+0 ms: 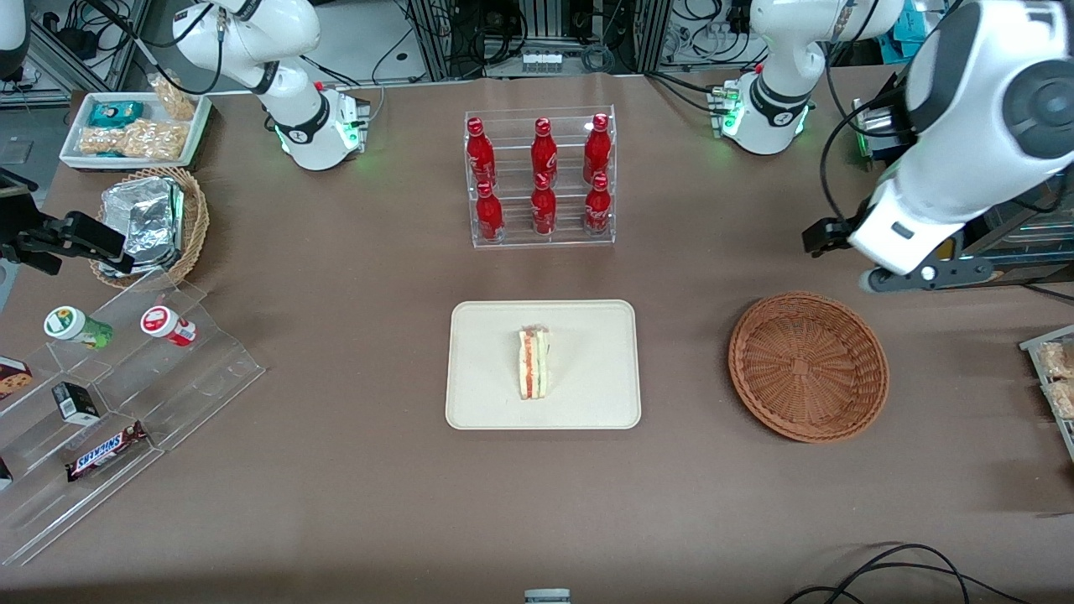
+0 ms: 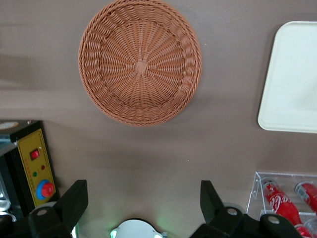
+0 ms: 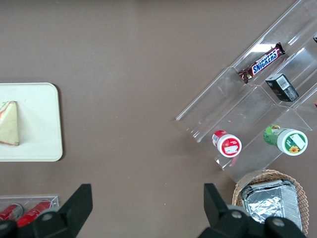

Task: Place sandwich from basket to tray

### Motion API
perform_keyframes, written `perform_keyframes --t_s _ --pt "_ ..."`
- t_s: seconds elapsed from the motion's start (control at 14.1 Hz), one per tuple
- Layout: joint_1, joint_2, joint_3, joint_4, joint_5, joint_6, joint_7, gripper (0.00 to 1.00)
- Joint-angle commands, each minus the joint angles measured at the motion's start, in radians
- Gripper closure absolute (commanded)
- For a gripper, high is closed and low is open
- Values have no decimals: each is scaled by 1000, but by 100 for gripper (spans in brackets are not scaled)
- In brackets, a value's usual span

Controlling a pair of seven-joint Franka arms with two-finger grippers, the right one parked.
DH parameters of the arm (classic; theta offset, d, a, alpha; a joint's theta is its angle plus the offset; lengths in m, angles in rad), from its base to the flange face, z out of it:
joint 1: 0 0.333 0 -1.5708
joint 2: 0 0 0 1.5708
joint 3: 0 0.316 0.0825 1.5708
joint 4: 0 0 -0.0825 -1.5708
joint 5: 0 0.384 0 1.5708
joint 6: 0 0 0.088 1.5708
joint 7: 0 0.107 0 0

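The sandwich (image 1: 534,362), a white bread wedge with red and green filling, lies in the middle of the cream tray (image 1: 487,369). It also shows in the right wrist view (image 3: 10,124) on the tray (image 3: 42,124). The reddish-brown wicker basket (image 1: 808,366) stands beside the tray toward the working arm's end and holds nothing; the left wrist view shows it (image 2: 140,62) and a part of the tray (image 2: 292,79). My left gripper (image 1: 824,236) is raised above the table, farther from the front camera than the basket. It is open and holds nothing (image 2: 143,201).
A clear rack of red bottles (image 1: 541,180) stands farther back than the tray. A yellow control box (image 2: 34,163) sits near the basket. A tan basket of foil packets (image 1: 151,222), a white snack tray (image 1: 134,126) and a clear stepped shelf (image 1: 109,394) lie toward the parked arm's end.
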Motion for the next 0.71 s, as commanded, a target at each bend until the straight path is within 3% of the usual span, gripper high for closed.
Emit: perform_keyframes --t_s 0.0,0.21,0.64 --pt "6 -50 46 -14 -47 9 144 0" --pt "6 -50 88 14 -55 22 243 0" --pt "6 -54 127 19 -95 36 246 0"
